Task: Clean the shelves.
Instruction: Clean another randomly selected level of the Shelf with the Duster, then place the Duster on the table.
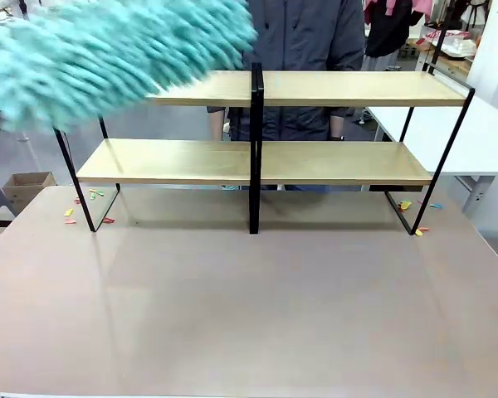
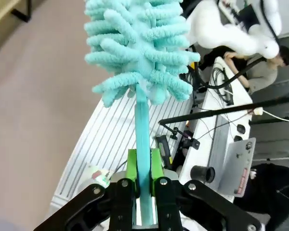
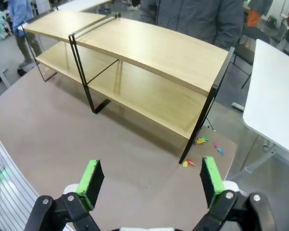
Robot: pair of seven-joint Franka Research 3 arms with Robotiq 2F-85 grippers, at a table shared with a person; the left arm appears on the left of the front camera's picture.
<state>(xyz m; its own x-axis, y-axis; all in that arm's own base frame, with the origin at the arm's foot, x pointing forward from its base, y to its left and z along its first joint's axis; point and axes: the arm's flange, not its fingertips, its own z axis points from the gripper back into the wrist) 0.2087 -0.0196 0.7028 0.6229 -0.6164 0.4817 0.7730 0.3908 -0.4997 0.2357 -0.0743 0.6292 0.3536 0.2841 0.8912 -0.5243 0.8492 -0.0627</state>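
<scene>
The left gripper [image 2: 143, 180] has its jaws clamped tight on the flat turquoise handle of a fluffy duster [image 2: 139, 48], green pads pressed to either side of it; the handle runs straight up toward 12 o'clock in the left wrist view, ending in a thick head of turquoise chenille strands. In the front view that duster head is a blurred mass at about 10 o'clock, overlapping the left end of the top board. The right gripper [image 3: 151, 180] has its jaws spread wide with nothing between them, hanging above the brown table [image 1: 249, 307]. The shelves [image 1: 261, 162] stand at 12 o'clock on the table's far half, two light-wood boards in a thin black frame with a black centre post. Small coloured scraps [image 1: 87, 207] lie on the table by the frame's feet at both ends. A person [image 1: 303, 50] in a dark jacket stands just behind the shelves.
</scene>
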